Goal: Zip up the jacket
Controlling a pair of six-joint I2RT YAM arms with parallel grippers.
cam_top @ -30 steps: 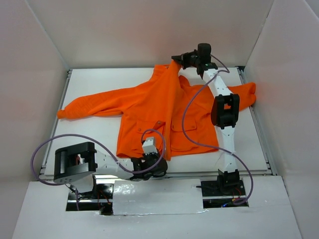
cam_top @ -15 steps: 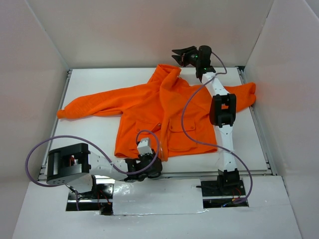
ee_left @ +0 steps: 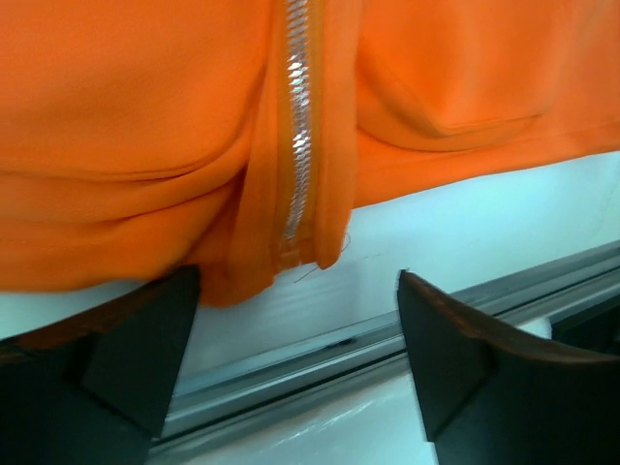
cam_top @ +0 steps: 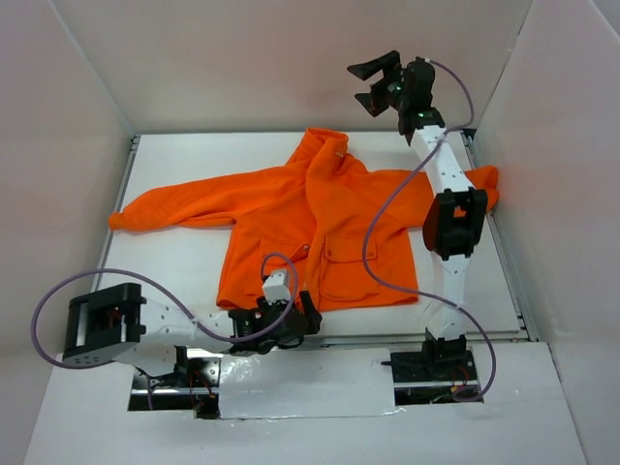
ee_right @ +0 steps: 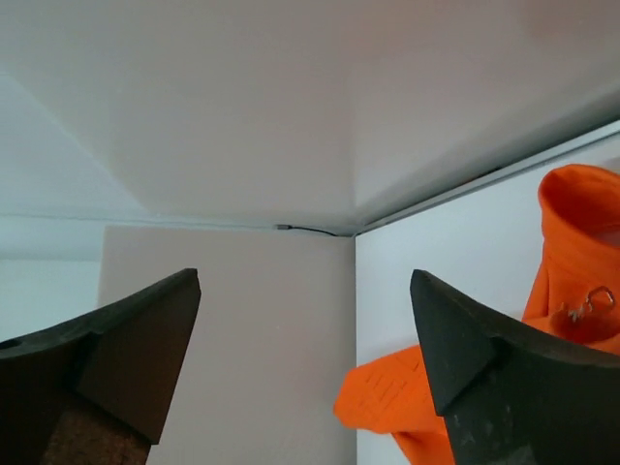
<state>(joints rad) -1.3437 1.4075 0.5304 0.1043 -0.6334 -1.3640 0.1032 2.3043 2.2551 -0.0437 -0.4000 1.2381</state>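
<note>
Orange fleece jacket (cam_top: 281, 208): flat on worktop (cam_top: 184, 160), hem just ahead of my left jaws, collar below my right jaws. Zipper (ee_left: 295, 126) looks closed throughout. Both jaws spread wide, empty. Task apparently finished.

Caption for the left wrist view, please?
Open left gripper at the orange jacket's hem, zipper centred between the jaws.

**Bright, even light; close-ups turn soft**

Diffuse overhead light fills the white enclosure, and only faint shadows lie under the arms. The glossy panel (cam_top: 300, 383) at six o'clock shows glare. In the left wrist view the zipper (ee_left: 297, 107) glints, while the dark fingers (ee_left: 126, 358) at seven and five o'clock blur. The jacket (ee_right: 581, 252) looks oversaturated.
</note>
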